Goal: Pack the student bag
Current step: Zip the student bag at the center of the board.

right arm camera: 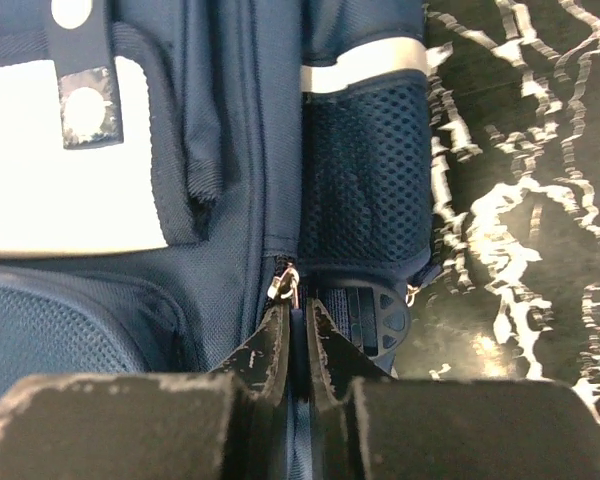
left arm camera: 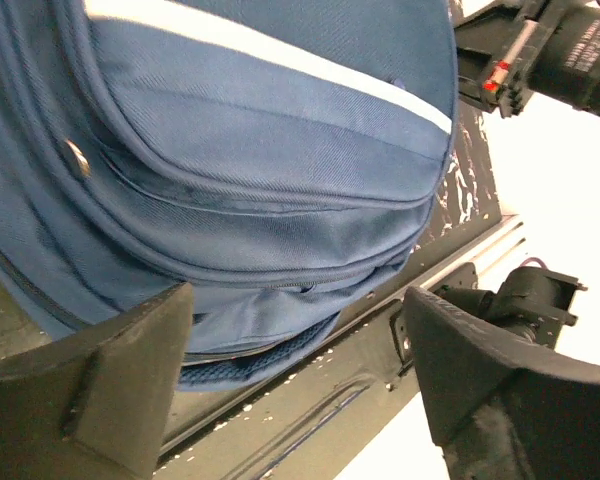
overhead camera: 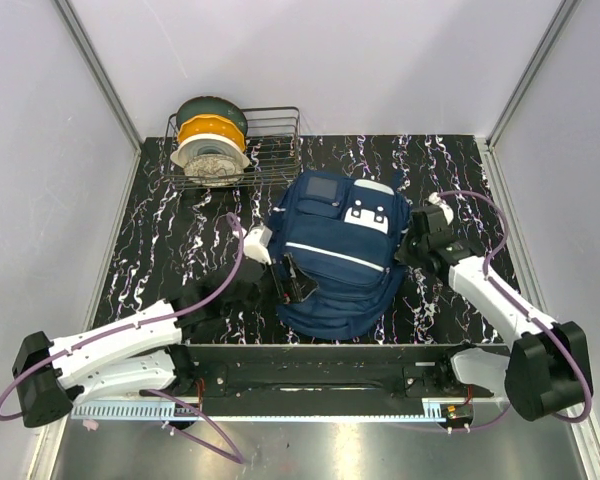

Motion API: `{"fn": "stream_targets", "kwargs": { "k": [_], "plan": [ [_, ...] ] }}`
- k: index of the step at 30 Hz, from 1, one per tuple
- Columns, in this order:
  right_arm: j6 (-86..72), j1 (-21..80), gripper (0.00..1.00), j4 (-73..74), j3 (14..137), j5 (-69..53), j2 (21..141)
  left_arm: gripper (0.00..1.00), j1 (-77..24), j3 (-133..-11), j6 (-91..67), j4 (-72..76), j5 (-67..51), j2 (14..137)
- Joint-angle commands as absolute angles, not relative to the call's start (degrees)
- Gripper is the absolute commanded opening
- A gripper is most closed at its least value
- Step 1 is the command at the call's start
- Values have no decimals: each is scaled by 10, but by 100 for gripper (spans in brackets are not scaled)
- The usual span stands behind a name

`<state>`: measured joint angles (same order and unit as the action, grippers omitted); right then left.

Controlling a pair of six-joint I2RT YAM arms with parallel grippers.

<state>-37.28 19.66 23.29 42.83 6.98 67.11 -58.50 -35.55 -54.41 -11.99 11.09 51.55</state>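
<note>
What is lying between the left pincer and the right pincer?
The navy backpack lies between the left pincer and the right pincer; the top view shows it.

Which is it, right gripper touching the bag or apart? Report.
Touching. Right wrist view shows the right gripper shut on the bag at its zipper seam.

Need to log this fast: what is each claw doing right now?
Left claw: open.
Right claw: closed on the backpack by its zipper.
</note>
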Motion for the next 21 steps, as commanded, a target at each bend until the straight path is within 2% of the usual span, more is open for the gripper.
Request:
{"fn": "stream_targets", "kwargs": {
  "k": [1, 4, 5, 7, 8, 13, 18, 21],
  "plan": [
    [-318, 127, 15, 262, 475, 84, 701, 99, -584, -426, -467, -126, 95, 534],
    [-269, 124, 24, 276, 509, 35, 716, 99, -584, -428, -473, -157, 155, 511],
    [-266, 125, 42, 284, 515, 33, 715, 99, -584, -432, -471, -170, 172, 496],
    [-265, 124, 56, 303, 523, 39, 700, 99, -583, -443, -463, -204, 213, 483],
    [-266, 125, 68, 310, 523, 41, 691, 99, -582, -448, -454, -214, 226, 476],
    [-292, 124, 83, 354, 521, 67, 606, 99, -563, -483, -411, -279, 260, 472],
    [-311, 124, 96, 379, 512, 130, 521, 99, -470, -508, -352, -290, 196, 488],
    [-312, 124, 98, 381, 511, 144, 505, 99, -434, -536, -324, -299, 210, 516]
  ]
}}
